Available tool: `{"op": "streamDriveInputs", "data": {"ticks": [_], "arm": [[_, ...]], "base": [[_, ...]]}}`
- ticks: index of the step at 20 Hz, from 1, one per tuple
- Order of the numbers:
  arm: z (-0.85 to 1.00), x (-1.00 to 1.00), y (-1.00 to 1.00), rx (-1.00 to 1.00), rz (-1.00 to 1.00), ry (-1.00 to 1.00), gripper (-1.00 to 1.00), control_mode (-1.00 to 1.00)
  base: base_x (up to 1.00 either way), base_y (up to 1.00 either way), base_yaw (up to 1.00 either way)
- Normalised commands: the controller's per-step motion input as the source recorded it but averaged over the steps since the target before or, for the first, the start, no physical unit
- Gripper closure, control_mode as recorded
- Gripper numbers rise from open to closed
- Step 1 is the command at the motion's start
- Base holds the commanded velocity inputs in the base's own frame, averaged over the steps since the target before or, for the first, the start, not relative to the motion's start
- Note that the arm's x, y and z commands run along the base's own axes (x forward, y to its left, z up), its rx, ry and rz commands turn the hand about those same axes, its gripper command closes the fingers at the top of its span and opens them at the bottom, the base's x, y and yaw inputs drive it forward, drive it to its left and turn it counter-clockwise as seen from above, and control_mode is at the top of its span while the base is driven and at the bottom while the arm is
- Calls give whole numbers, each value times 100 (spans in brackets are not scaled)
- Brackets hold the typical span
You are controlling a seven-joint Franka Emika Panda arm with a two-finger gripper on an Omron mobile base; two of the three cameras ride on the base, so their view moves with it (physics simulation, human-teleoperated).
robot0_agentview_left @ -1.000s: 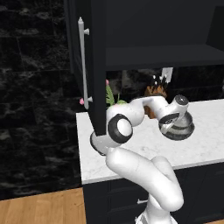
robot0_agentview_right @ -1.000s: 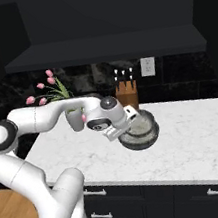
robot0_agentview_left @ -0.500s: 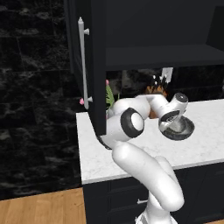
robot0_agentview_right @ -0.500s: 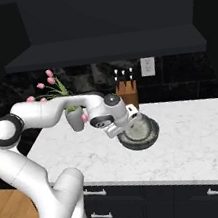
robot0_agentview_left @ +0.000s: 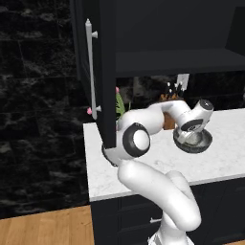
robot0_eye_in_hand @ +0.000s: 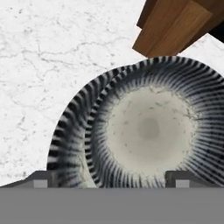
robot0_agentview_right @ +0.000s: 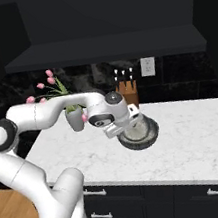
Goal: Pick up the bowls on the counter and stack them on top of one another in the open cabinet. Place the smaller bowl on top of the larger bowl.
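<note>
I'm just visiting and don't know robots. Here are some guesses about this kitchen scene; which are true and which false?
1. The smaller bowl sits inside the larger bowl. True.
2. The bowls are already up in the cabinet. False: they rest on the counter.
3. A wooden knife block stands behind the bowls. True.
4. The fingers are clamped shut on a bowl's rim. False: they stand wide apart on either side of the smaller bowl's rim, and whether they touch it cannot be told.
5. The pink flowers lie flat on the counter. False: they stand in a grey vase.
</note>
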Motion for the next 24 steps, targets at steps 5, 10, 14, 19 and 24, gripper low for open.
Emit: {"op": "streamDriveInputs", "data": {"ticks": [5, 10, 14, 19, 24], "arm": [[3, -14, 7, 0, 0, 1, -100, -100], [32, -29, 38, -2, 0, 1, -100, -100], [-23, 17, 46, -2, 0, 19, -100, -100], [-45, 23, 2, -2, 0, 12, -100, -100], [-29, 0, -12, -8, 0, 0, -100, -100]], "base": [[0, 0, 0], [0, 0, 0], [0, 0, 0], [0, 0, 0], [0, 0, 0]]}}
